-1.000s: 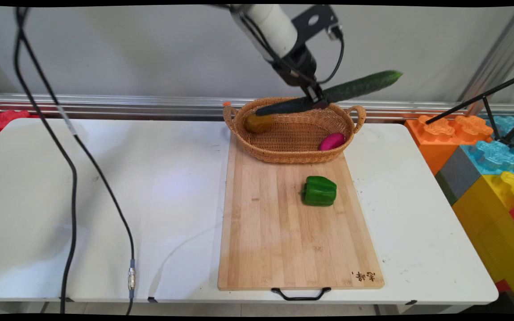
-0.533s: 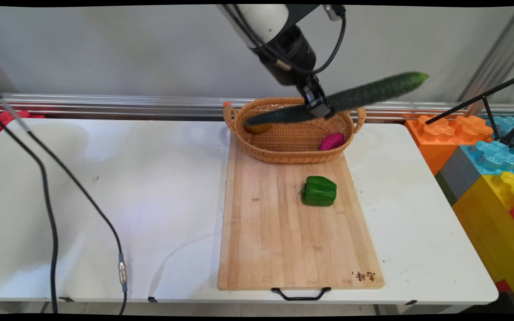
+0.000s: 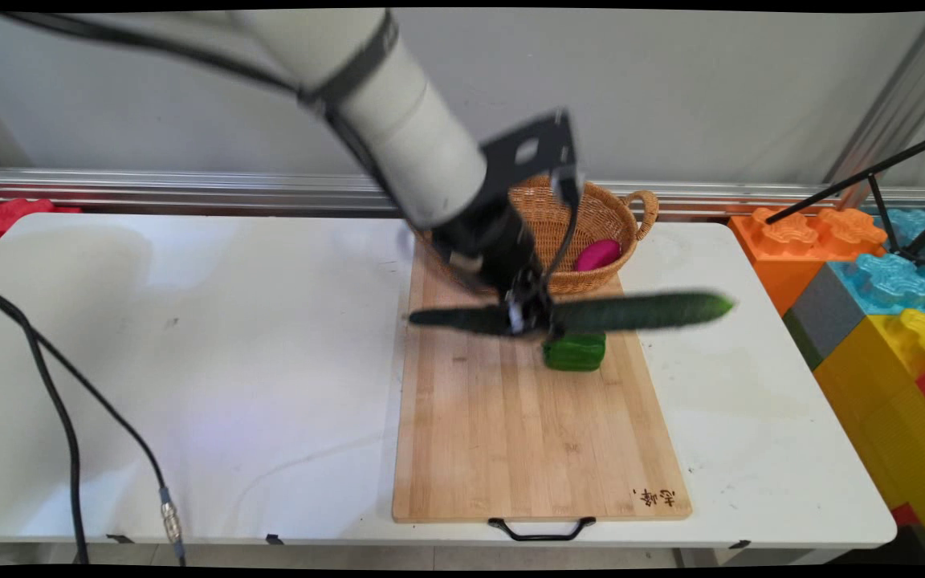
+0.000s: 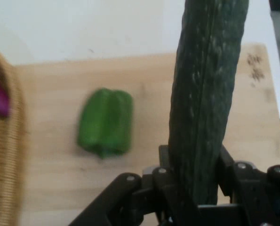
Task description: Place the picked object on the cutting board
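The black two-finger gripper (image 3: 523, 317) is clamping a long dark-green cucumber (image 3: 639, 311) near its middle, the fingers pressing in on either side of it. The cucumber is hanging in the air, lying almost level across the far part of the wooden cutting board (image 3: 511, 433), with one end reaching out past the board's right edge over the white table (image 3: 189, 337) and the darker end pointing toward the board's left edge. In the hand view the cucumber (image 4: 205, 103) is running straight up from between the gripper (image 4: 196, 188) linkage, filling the middle of the picture.

Just beneath the cucumber, a green bell pepper (image 3: 575, 353) is lying on its side on the board; from the main view the cucumber is overlapping its top, though I cannot tell whether the two are touching. The hand view is showing the pepper (image 4: 105, 122) lying beside the cucumber, with bare wood (image 4: 149, 94) between them.

Behind the gripper, a wicker basket (image 3: 603, 221) with a loop handle is sitting at the far end of the board, partly hidden by the white arm. A magenta, egg-shaped thing (image 3: 597, 254) is resting inside it against the right wall. To the right of the table, large toy building blocks (image 3: 872, 281) in orange, blue and yellow are standing stacked.
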`<action>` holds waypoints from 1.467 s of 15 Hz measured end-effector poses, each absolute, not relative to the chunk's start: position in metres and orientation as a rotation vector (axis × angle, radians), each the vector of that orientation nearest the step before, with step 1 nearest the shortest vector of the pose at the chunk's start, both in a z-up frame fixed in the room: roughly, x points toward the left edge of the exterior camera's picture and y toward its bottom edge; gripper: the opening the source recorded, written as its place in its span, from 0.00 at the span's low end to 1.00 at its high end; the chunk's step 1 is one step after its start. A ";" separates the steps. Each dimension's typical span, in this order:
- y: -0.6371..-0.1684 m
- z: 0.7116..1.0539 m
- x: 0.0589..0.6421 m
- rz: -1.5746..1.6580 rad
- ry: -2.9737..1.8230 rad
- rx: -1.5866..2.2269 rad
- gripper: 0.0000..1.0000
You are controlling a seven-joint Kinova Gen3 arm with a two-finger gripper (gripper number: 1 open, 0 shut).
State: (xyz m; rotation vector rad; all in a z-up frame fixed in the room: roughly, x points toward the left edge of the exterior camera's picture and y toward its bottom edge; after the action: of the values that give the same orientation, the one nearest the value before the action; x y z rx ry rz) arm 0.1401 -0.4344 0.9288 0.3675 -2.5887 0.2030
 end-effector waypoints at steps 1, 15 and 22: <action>-0.428 0.915 0.139 0.195 -2.605 0.360 0.00; -0.397 0.790 0.117 0.183 -2.701 0.354 0.00; -0.400 0.777 0.108 0.182 -2.708 0.344 1.00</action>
State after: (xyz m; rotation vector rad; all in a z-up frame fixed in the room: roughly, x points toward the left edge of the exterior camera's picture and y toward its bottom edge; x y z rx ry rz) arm 0.1080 -0.3996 0.7769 0.3441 -2.7081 0.1816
